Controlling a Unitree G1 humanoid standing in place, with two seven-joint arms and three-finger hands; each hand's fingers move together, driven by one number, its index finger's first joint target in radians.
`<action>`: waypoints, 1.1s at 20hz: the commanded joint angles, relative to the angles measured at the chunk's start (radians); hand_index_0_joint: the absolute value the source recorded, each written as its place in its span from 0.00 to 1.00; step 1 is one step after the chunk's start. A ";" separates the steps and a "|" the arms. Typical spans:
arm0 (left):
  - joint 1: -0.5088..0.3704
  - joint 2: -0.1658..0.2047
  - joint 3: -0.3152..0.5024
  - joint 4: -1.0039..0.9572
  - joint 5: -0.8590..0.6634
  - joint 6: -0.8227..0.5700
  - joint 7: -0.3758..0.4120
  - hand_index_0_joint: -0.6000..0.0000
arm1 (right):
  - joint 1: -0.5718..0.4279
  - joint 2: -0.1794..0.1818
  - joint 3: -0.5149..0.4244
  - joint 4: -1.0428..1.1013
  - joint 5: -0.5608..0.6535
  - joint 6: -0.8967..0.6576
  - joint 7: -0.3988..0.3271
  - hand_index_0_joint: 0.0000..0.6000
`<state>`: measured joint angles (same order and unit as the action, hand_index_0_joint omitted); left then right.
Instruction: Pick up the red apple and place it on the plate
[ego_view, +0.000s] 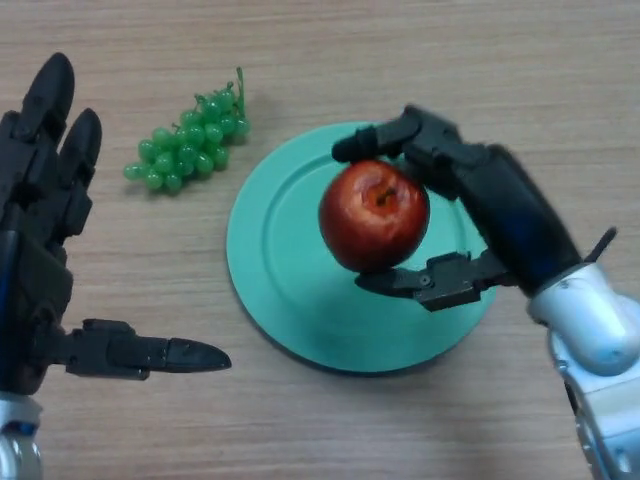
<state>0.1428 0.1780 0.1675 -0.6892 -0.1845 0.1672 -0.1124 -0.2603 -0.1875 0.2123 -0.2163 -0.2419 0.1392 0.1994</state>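
One red apple (374, 216) is pinched by the right hand (470, 200) over the green plate (290, 280); the left hand (45, 230) is spread.

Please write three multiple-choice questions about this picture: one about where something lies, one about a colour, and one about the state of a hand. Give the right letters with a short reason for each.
1. Where do the green grapes lie?
A. On the plate
B. On the table, left of the plate
C. In the left hand

2. What colour is the plate?
A. Teal green
B. White
C. Yellow

3. What is the right hand doing?
A. Resting flat on the table
B. Pushing the grapes
C. Gripping the red apple over the plate

Answers:
1 B, the bunch sits on bare wood beside the rim.
2 A, its whole face is teal green.
3 C, thumb and fingers pinch the apple; the left hand is spread open at the left edge.
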 joint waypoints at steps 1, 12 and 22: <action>-0.002 0.024 0.044 -0.054 -0.018 -0.140 -0.026 1.00 | -0.071 -0.003 0.003 0.059 0.008 -0.217 -0.106 1.00; 0.035 0.012 0.070 -0.044 -0.004 -0.192 0.004 1.00 | -0.173 -0.003 0.018 0.344 -0.126 -0.294 -0.290 0.42; -0.014 0.021 0.042 -0.105 0.049 -0.106 0.006 1.00 | -0.061 -0.019 -0.208 -0.434 0.195 0.216 -0.022 0.00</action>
<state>0.1464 0.1756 0.1788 -0.7399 -0.1594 0.1501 -0.1221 -0.2870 -0.1905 0.0249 -0.6173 -0.0684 0.4369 0.1754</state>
